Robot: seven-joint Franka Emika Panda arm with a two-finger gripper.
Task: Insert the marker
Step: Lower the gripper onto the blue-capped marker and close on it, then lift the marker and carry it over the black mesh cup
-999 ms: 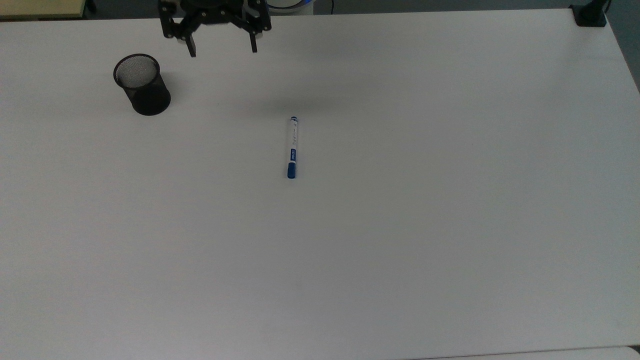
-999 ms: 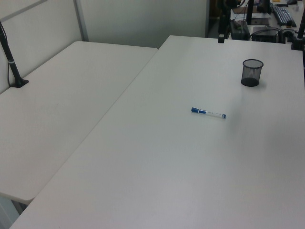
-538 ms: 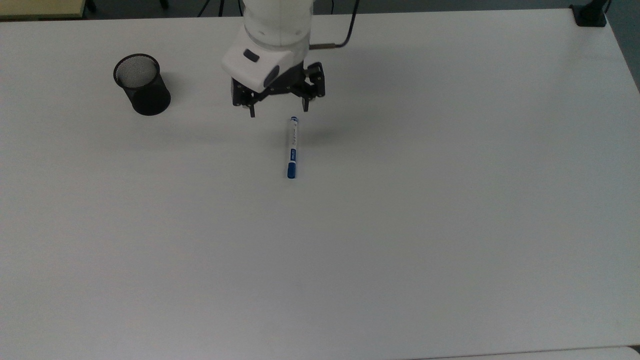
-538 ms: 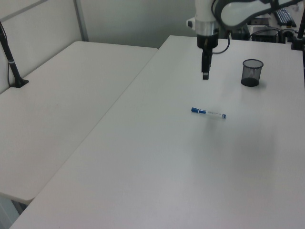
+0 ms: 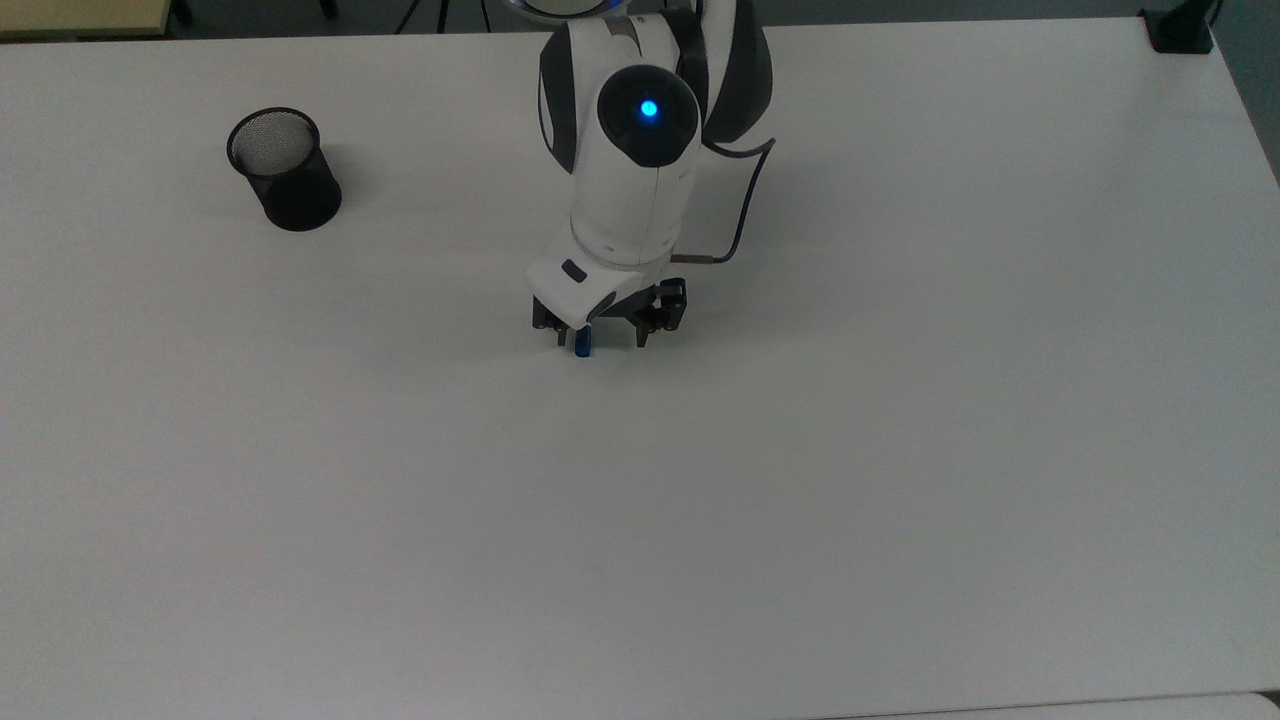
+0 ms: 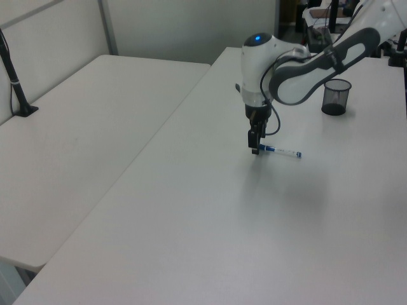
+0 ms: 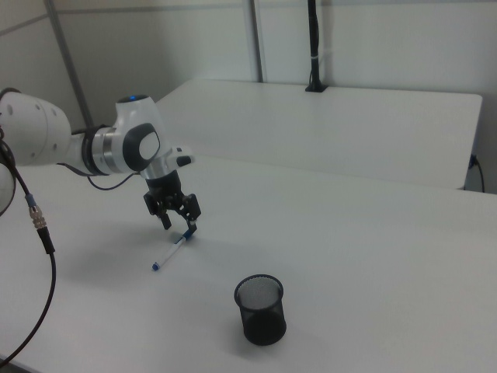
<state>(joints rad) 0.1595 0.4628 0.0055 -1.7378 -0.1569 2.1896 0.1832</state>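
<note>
White table (image 5: 900, 450), bare over most of its surface; a second white table (image 6: 76, 127) butts against it along one long edge, with partition walls behind.

Nearest the top view's lower edge: open tabletop. Around mid-table the marker (image 6: 282, 151) lies flat on the surface, well in from every edge. In the top view most of its barrel sits under the arm's wrist; its blue cap end (image 5: 582, 346) pokes out toward the near edge.

Gripper (image 5: 600, 342) is directly over the marker's cap end, pointing straight down, fingers spread apart on either side of the barrel, nothing clamped. Whether the tips touch the table, cannot tell. Right view agrees: gripper (image 7: 179, 223) low over one end of the marker.

Farther back, near the far edge toward the top view's left corner, a black mesh cup (image 5: 283, 170) stands upright, well apart from marker and gripper.
</note>
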